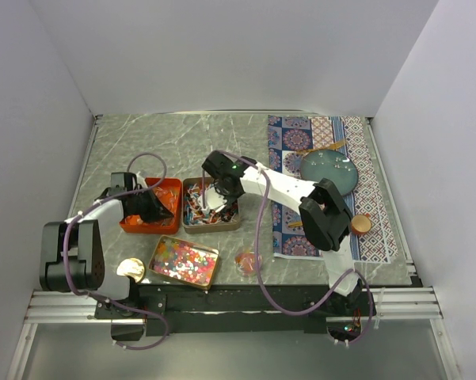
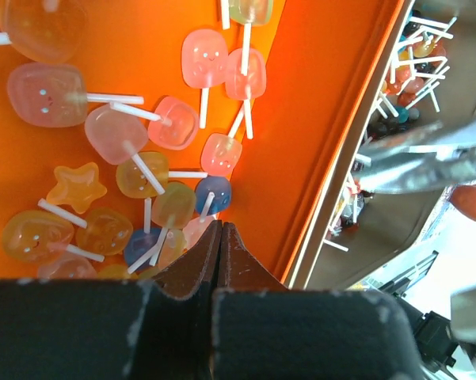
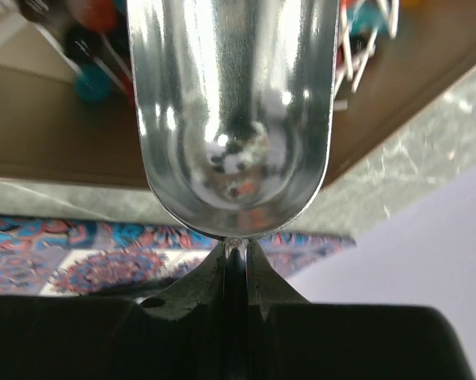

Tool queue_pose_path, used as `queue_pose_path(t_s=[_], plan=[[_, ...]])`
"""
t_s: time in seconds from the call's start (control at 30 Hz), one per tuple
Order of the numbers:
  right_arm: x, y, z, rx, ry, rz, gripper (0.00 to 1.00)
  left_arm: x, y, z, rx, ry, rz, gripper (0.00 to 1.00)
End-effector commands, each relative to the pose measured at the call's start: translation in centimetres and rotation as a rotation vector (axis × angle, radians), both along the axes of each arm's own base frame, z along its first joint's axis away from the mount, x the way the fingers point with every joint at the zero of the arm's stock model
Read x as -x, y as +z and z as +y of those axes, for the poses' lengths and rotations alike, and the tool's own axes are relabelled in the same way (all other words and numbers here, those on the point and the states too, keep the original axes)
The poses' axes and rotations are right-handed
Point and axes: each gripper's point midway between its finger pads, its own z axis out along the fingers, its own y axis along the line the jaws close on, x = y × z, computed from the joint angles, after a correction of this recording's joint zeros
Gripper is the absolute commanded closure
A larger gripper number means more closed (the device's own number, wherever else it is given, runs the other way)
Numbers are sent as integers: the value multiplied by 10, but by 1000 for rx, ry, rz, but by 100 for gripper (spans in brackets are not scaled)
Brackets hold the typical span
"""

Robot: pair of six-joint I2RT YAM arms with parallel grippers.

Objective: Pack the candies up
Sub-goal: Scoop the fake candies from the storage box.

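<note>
Candies (image 1: 195,208) sit in the brown tray (image 1: 211,228), top-view centre; right hand (image 3: 236,250) pinches a silver scoop (image 3: 234,103) above them, left hand (image 2: 222,231) pressed together, empty, over the orange tray (image 2: 317,103); scooping step, likely next: dip, lift level.

Bright, even light from above fills the top view, leaving only soft shadows on the bench (image 1: 182,142), while in the wrist views the metal scoop (image 3: 234,119) carries hard white glare streaks, the candies (image 3: 91,79) behind the scoop are blurred, and the orange tray (image 2: 317,119) left of it glows oversaturated.
</note>
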Motion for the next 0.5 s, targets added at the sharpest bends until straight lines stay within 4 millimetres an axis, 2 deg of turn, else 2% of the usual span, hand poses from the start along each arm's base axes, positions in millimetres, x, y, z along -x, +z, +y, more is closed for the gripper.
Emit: queue_pose_path(t_s=[0.0,0.17,0.27,0.37,0.43,0.47], plan=[[32,0,27,106,586,189,100,-13,7,-9,22,-24,-40,99],[24,-18,38,149,540,173,100,-18,5,-15,37,-33,-27,99],[25,-19,40,175,501,163,100,-20,3,-14,38,-36,-17,99],[9,-9,36,192,457,96,100,-22,3,-15,38,-38,-15,99],[2,-1,28,211,439,86,100,-21,4,-16,46,-38,-14,99],[-8,7,17,233,416,63,100,-22,4,-16,49,-37,-15,99]])
